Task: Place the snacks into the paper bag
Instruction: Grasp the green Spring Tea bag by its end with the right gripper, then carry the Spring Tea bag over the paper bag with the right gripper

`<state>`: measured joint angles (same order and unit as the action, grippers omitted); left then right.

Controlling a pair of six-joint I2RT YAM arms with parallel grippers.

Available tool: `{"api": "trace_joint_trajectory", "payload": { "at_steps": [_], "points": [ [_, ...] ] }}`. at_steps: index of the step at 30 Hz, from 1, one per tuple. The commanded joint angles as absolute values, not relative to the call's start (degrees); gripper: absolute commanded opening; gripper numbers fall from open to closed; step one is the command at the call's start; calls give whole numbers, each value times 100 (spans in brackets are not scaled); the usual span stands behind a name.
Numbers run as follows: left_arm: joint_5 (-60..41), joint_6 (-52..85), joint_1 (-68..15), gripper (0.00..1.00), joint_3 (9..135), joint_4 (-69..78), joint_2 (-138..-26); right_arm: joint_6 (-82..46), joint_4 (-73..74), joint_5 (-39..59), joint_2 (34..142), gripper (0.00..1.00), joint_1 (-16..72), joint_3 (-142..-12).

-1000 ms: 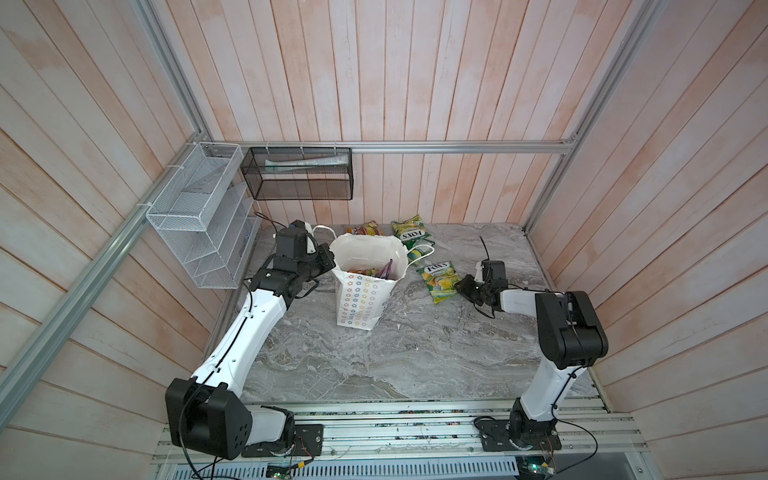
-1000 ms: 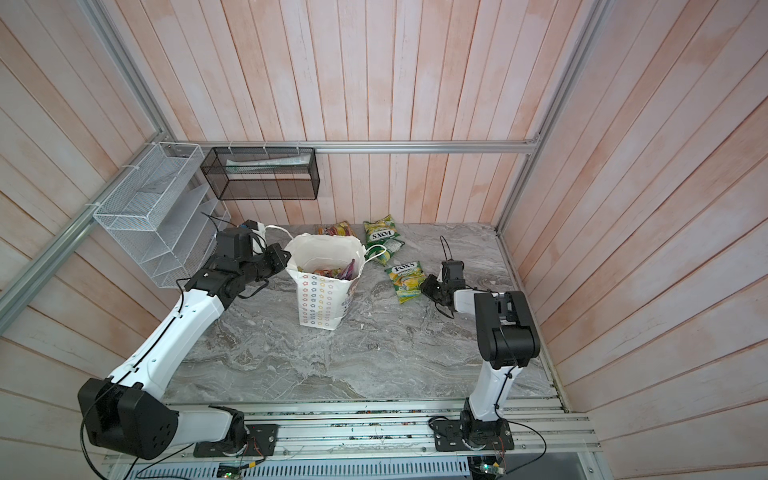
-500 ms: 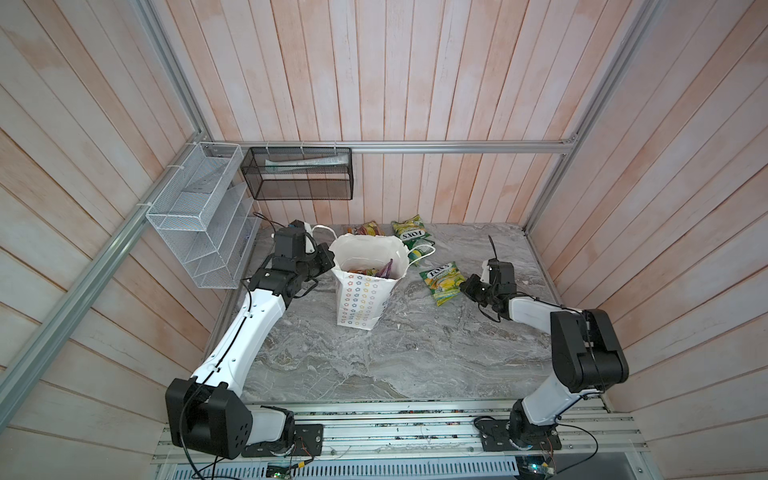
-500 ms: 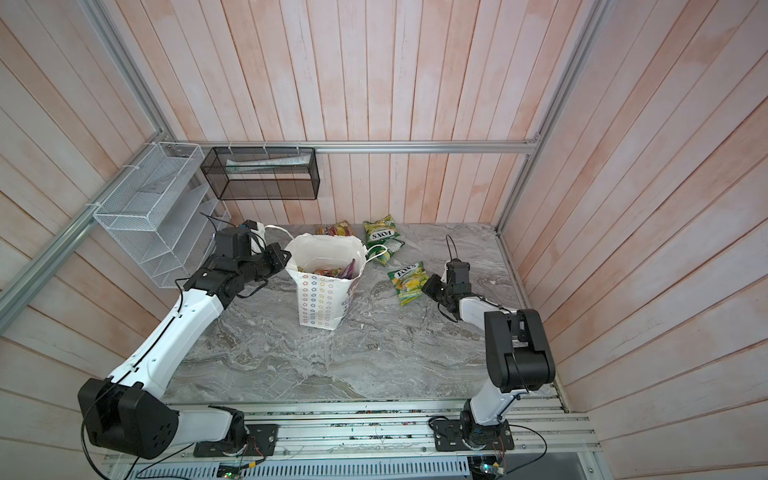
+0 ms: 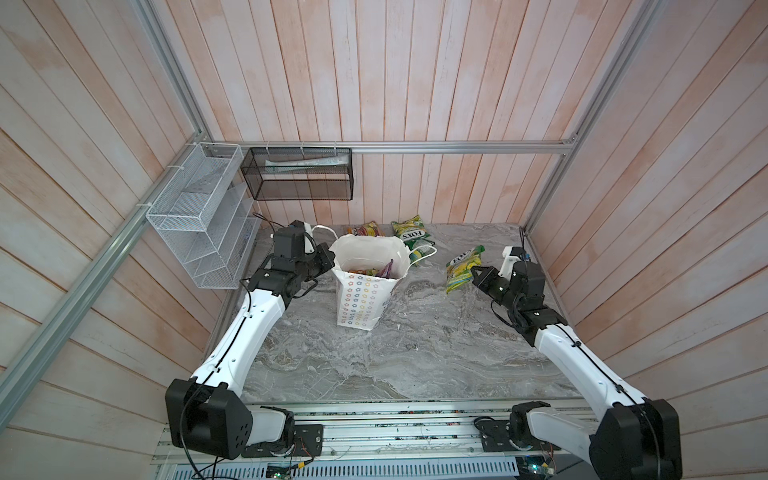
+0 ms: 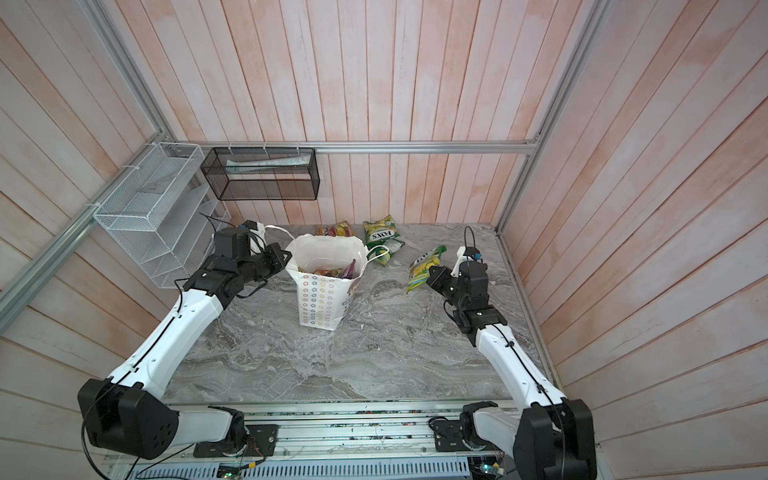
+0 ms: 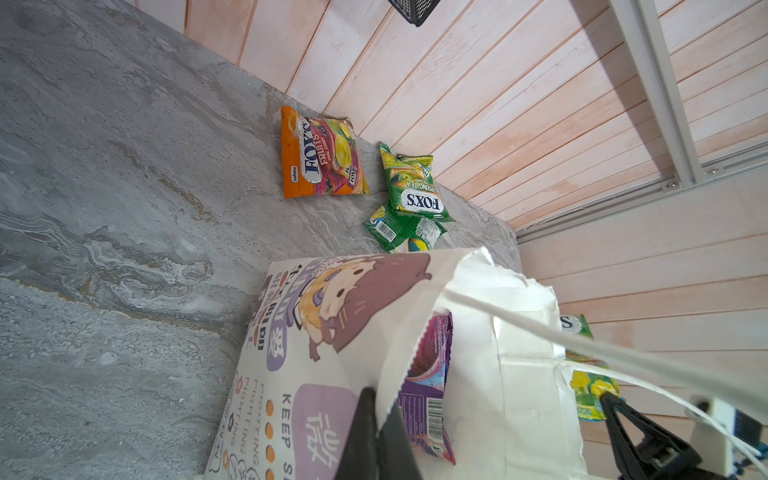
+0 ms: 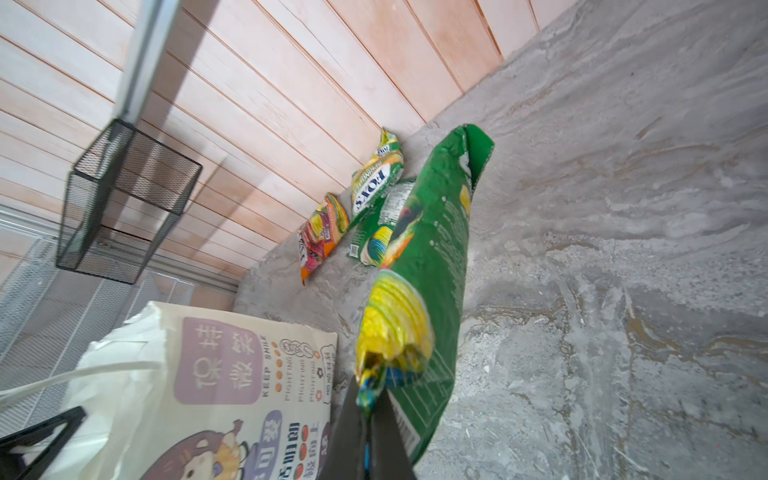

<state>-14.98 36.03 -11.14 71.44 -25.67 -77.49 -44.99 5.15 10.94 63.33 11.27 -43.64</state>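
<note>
The left gripper (image 7: pixel 376 403) is closed tight on the rim of the paper bag (image 7: pixel 291 365). The right gripper (image 8: pixel 368 401) pinches one corner of a green-yellow candy packet (image 8: pixel 428 270).

so I'm counting one paper bag (image 5: pixel 361 299), one orange packet (image 7: pixel 320 151), three green packets (image 5: pixel 409 230) (image 5: pixel 422 254) (image 5: pixel 463 270) outside it, one purple packet (image 7: pixel 428 374) peeking inside

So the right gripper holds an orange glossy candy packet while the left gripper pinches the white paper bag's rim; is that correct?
Not quite: in the right wrist view the right gripper holds a green-and-yellow glossy candy packet, not orange. The left gripper does pinch the rim of the white paper bag.
</note>
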Motion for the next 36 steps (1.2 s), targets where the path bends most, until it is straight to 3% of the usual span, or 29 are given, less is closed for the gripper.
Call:
{"api": "trace_joint_trajectory", "payload": {
  "at_steps": [1, 10, 18, 36],
  "points": [
    [-1646, 3674, -1068, 1, 7110, -2101, -7722, -4601, 302, 704, 5890, 0, 1324, -4388],
    [-1628, 3683, -1069, 0, 7110, -2101, -7734, -4640, -127, -5, 5155, 0, 2064, -4813],
    [-1651, 3713, -1063, 1, 7120, -2114, -7712, -4395, -349, -631, 5138, 0, 2887, -5558],
    [-1731, 3724, -1055, 1, 7099, -2064, -7698, -3279, -334, -1339, 6357, 0, 4699, -7442]
  ]
}}
